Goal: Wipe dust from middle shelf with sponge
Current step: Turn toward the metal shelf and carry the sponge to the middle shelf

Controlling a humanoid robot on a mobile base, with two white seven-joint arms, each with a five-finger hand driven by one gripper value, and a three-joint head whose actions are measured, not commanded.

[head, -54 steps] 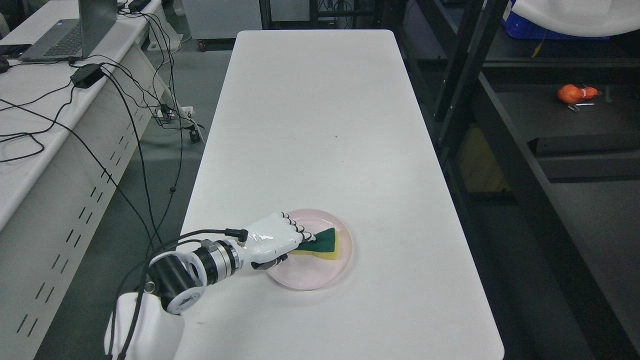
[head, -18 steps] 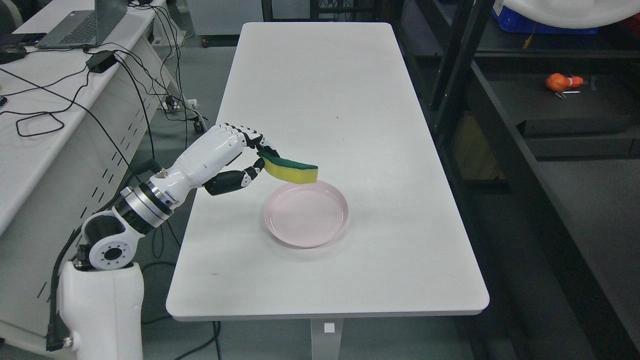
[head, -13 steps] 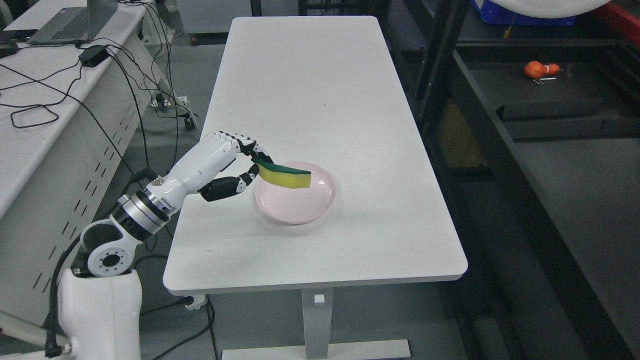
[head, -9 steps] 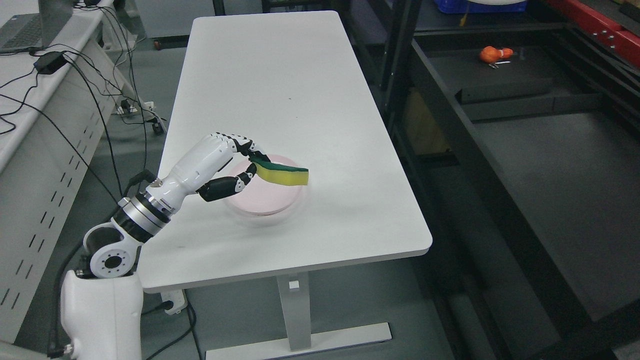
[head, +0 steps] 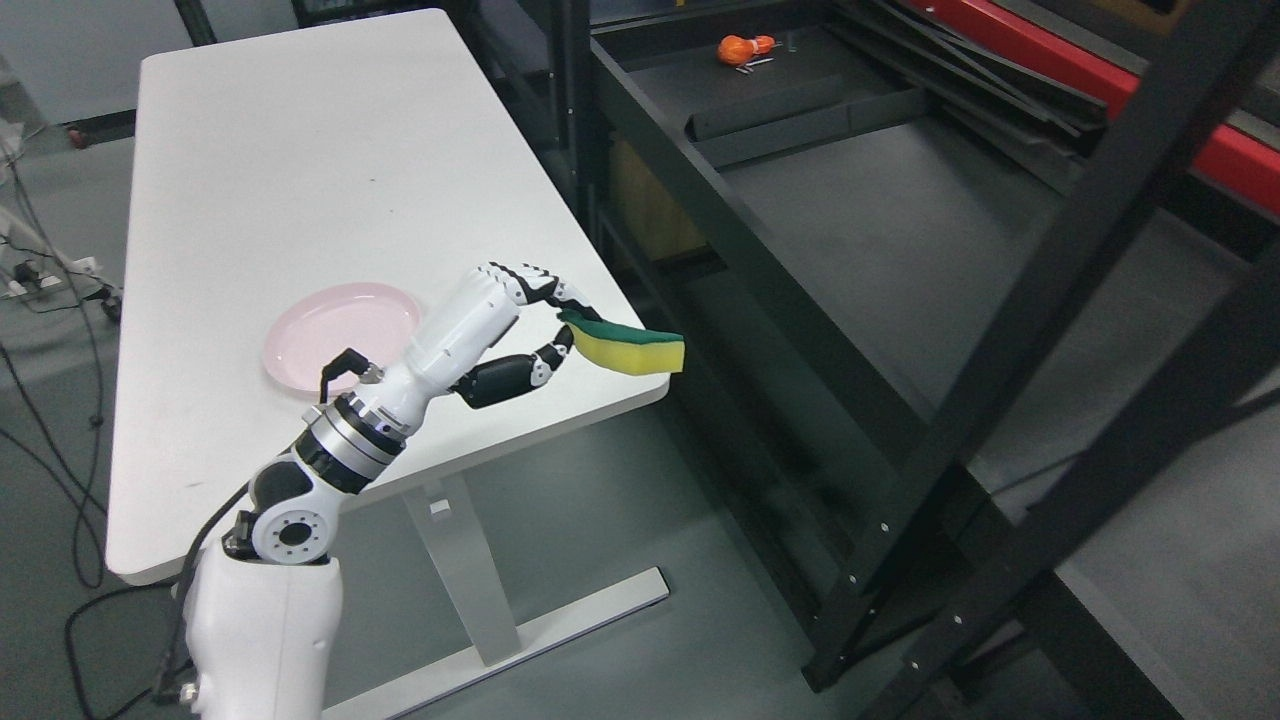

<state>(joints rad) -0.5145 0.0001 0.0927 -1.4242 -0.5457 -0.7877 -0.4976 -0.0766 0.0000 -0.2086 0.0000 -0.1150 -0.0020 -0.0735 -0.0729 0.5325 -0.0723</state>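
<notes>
Pinching sponge [head: 630, 348], left hand [head: 515, 330]

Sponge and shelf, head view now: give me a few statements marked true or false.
1. The left hand pinches the sponge. True.
2. The sponge lies on the plate. False: it is held in the air past the table corner; the plate holds nothing.
3. The sponge's green side faces up. True.
4. The sponge touches the shelf. False: it is short of the shelf, above the floor gap.
5. An orange object lies at the shelf's far end. True.
6. The right hand holds the plate. False: no right hand is in view.
</notes>
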